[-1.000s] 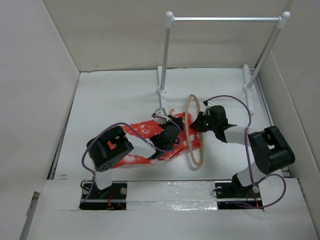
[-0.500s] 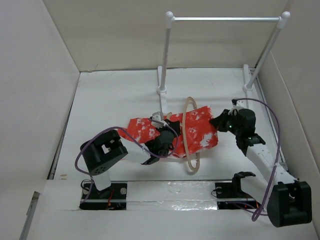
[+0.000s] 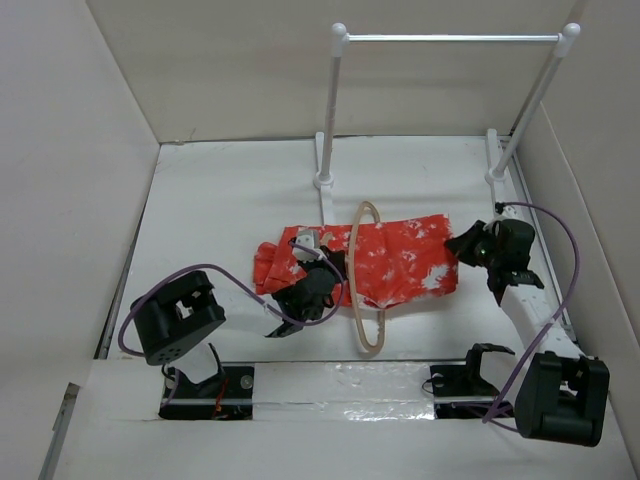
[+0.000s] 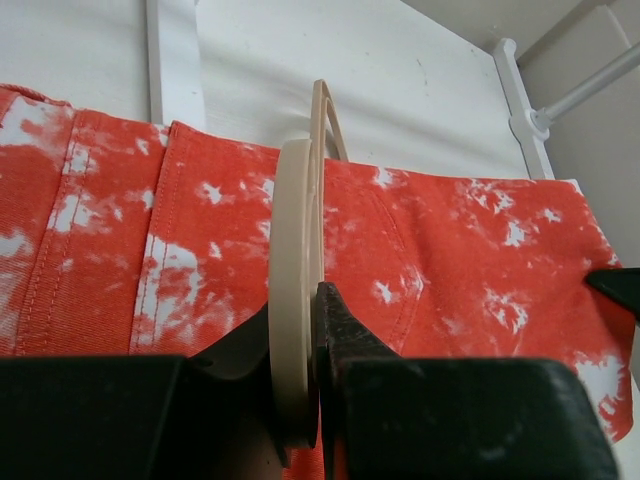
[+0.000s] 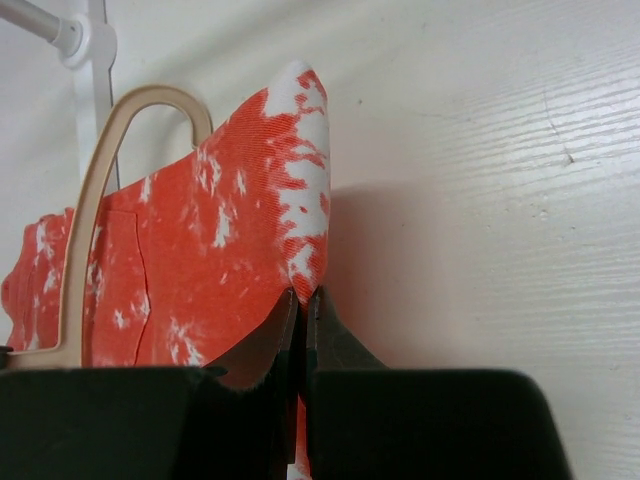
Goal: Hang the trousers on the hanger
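Near my left wrist, the left fingers (image 4: 335, 335) are clamped on the hanger (image 4: 293, 250), one finger on each side of its pale wood. They hold it standing on edge over the desk (image 3: 230, 200). Just beyond them the trousers (image 4: 450, 260) spread wide, red-orange with white blotches. The cloth seems to pass through the hanger's loop: one side of the loop crosses in front of it and the other goes behind its top edge. From above, a bunched part of the cloth lies left of the hanger and a flatter stretch runs to its right. At the right end of that stretch, my right fingers (image 5: 325, 335) are pressed shut on the right edge of the cloth, which rises from between the fingers. Farther back, the white rack (image 3: 450, 38) stands against the rear wall, its left foot reaching forward to the cloth's back edge.
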`<action>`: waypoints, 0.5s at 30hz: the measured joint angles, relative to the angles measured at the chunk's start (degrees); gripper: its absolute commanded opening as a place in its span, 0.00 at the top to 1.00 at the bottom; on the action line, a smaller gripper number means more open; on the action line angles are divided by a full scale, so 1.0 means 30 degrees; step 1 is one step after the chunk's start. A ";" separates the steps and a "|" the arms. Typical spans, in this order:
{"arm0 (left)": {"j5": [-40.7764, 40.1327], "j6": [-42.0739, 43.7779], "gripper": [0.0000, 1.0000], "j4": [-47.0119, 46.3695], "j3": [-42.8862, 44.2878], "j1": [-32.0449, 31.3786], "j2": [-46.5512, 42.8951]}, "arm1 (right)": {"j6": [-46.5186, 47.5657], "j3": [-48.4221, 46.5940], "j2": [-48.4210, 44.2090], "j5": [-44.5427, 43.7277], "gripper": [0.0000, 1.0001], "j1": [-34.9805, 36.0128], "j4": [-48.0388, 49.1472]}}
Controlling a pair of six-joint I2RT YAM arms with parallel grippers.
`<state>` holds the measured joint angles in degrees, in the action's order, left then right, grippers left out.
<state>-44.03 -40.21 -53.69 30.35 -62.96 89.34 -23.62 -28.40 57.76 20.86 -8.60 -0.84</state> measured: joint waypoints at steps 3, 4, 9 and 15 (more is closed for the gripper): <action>-0.0160 0.0532 1.00 0.0517 -0.0015 -0.0015 -0.0583 | -0.0131 0.0000 0.0036 0.0095 1.00 -0.0015 0.0124; -0.0248 0.0780 1.00 0.0663 -0.0015 -0.0029 -0.0707 | -0.0146 0.0000 0.0117 0.0182 1.00 -0.0036 0.0233; -0.0342 0.2062 1.00 0.0874 0.0000 -0.0044 -0.0809 | -0.0291 0.0000 0.1035 0.1362 1.00 -0.1224 0.0561; -0.0554 0.2798 1.00 0.1537 0.0685 -0.0109 -0.0525 | -0.0510 -0.0233 0.1596 0.2732 1.00 -0.1989 0.0772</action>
<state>-45.69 -31.81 -49.08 32.40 -63.29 87.77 -25.15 -29.10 62.54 29.06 -14.57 1.48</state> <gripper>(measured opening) 0.059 0.039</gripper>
